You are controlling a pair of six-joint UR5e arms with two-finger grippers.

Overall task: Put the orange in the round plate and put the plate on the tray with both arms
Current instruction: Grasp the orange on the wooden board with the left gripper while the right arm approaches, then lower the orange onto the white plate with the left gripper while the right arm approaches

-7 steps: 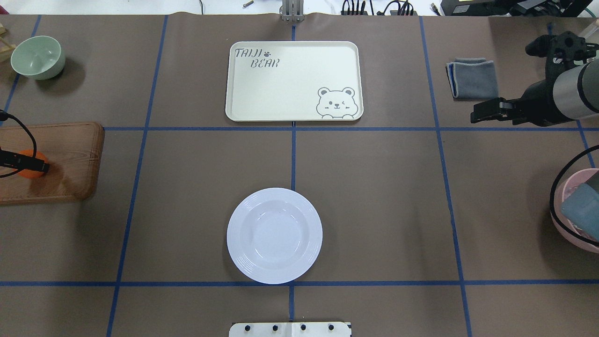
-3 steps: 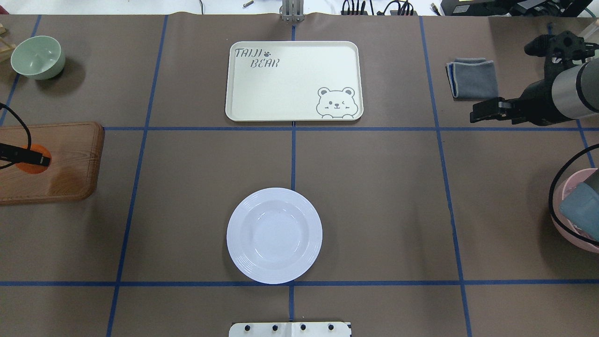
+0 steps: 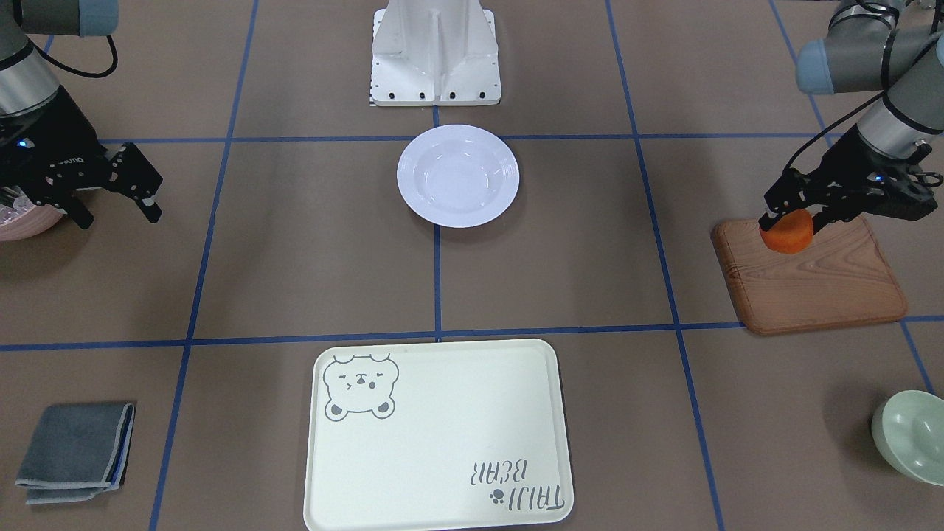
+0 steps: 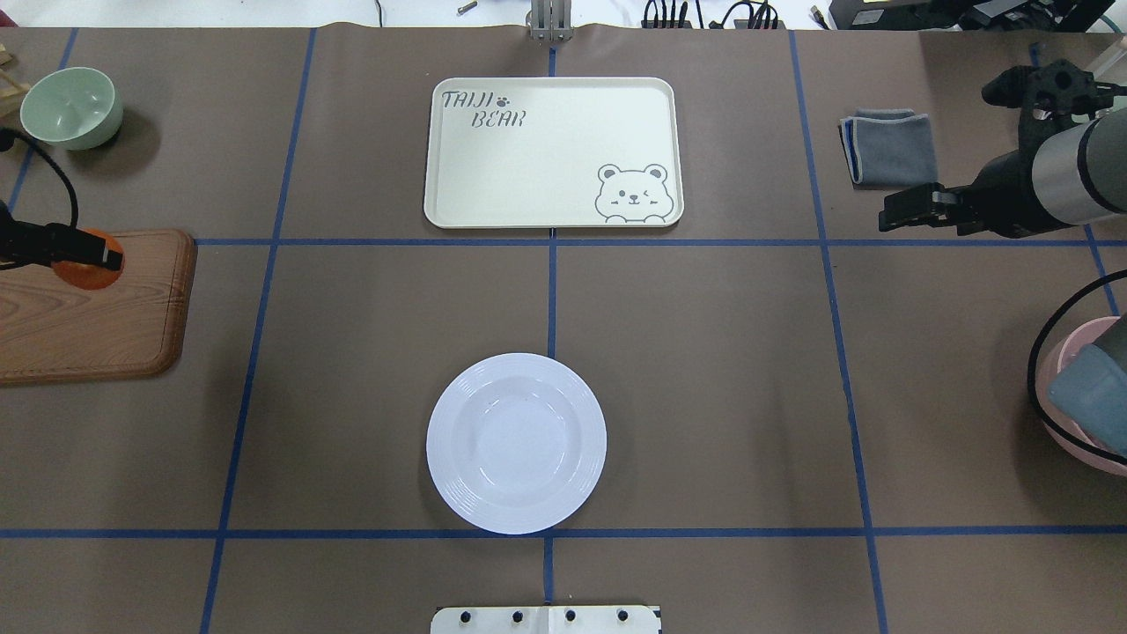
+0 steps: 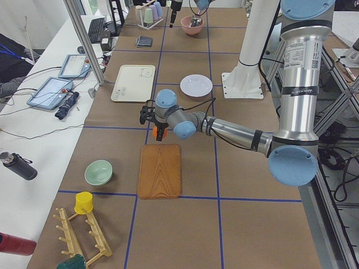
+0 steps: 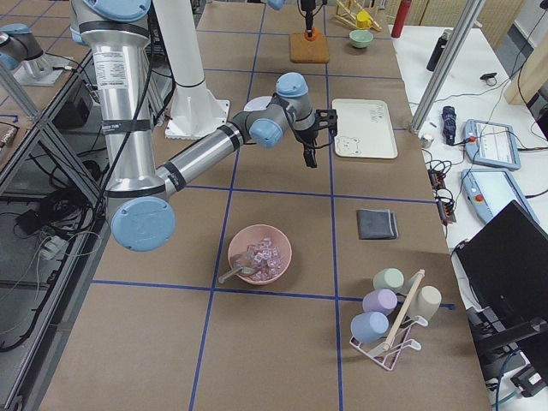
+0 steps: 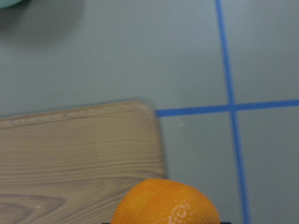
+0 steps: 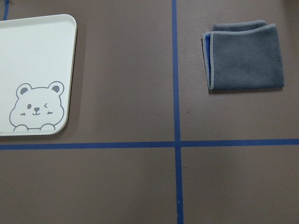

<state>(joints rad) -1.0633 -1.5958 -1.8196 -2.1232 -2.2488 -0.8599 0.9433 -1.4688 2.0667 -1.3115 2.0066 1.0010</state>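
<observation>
The orange [image 3: 787, 234] hangs in my left gripper [image 3: 788, 215], which is shut on it just above the far corner of the wooden board [image 3: 818, 280]. In the overhead view the orange [image 4: 88, 273] shows under the left gripper [image 4: 84, 257], and it fills the bottom of the left wrist view [image 7: 166, 205]. The white round plate [image 4: 517, 443] sits empty near the robot's base. The cream bear tray [image 4: 552, 151] lies empty at the far middle. My right gripper [image 3: 116, 212] hovers open and empty at the right, between the tray and the grey cloth [image 4: 889, 145].
A pale green bowl [image 4: 70, 107] stands far left beyond the board [image 4: 88, 326]. A pink bowl [image 6: 259, 253] with a utensil sits near right under my right arm. A mug rack [image 6: 390, 317] stands at the right end, and the robot's base plate [image 3: 435, 55] sits in front of the plate.
My left gripper has carried the orange off the board's middle, up and toward the board's far right corner. The right gripper has drifted slightly left.
</observation>
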